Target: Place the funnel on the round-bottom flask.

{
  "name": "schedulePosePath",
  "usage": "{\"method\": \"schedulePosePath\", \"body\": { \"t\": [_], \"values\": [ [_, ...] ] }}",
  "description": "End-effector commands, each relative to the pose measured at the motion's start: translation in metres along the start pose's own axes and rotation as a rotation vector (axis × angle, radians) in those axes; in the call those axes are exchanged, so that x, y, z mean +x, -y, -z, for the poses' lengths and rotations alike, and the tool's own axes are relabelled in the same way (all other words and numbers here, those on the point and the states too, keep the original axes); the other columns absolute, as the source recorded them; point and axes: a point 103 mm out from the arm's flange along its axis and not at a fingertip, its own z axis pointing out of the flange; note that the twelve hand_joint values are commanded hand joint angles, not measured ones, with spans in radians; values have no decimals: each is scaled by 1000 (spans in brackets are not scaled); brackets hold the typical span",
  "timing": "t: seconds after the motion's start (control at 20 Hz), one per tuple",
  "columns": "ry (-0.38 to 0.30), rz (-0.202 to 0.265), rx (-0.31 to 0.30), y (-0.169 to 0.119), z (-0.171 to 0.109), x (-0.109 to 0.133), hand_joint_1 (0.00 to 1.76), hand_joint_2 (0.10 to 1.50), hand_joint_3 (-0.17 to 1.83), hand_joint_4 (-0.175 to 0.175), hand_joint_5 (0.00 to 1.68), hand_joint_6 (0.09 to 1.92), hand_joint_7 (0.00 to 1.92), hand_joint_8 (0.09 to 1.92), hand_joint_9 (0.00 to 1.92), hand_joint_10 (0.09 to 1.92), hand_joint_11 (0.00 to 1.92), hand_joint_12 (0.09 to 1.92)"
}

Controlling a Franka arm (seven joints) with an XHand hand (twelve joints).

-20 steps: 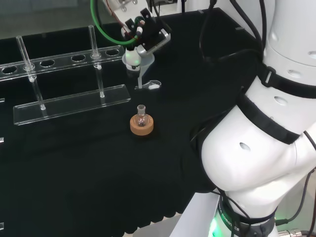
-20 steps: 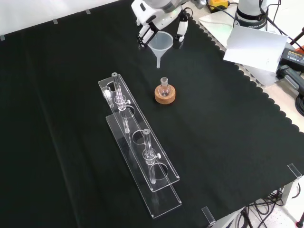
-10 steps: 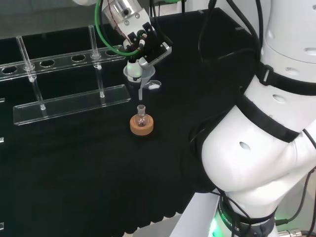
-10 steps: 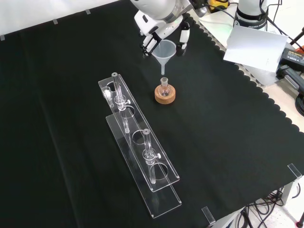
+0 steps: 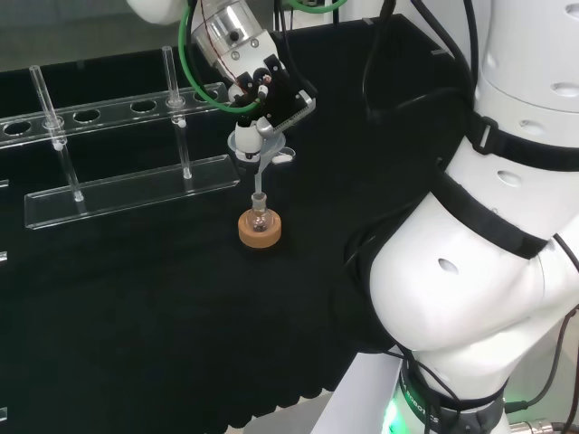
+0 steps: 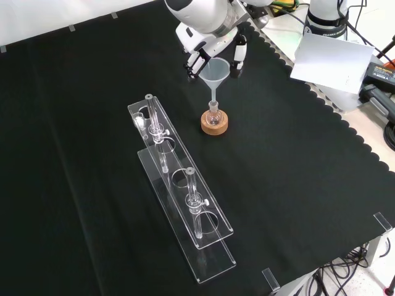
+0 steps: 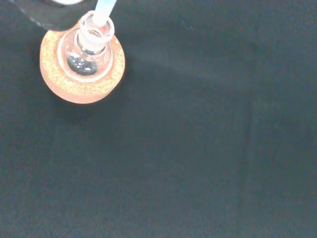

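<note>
A small clear round-bottom flask sits on a cork ring near the middle of the cloth. The hand is shut on a clear funnel, pinching its cone between its two fingers. The funnel hangs upright right over the flask. Its stem reaches down into the flask's open neck. Something dark lies at the bottom of the flask.
A long clear plastic rack with upright posts and round holes stands left of the flask in the head view. A white sheet lies off the cloth's far right edge in the front view.
The hand has carried the funnel down and toward the flask. The stem, earlier above and beside the neck, now enters it.
</note>
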Motion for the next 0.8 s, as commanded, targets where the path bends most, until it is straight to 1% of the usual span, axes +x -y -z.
{"method": "schedulePosePath", "body": {
  "t": [0.05,0.8],
  "values": [
    [5,4,3,-3,-1,3,831,1051,-175,-15,591,578,756,650,999,427,645,1222],
    [24,7,29,-14,-5,10,831,1057,-175,-16,594,594,755,653,1002,427,649,1220]
  ]
}}
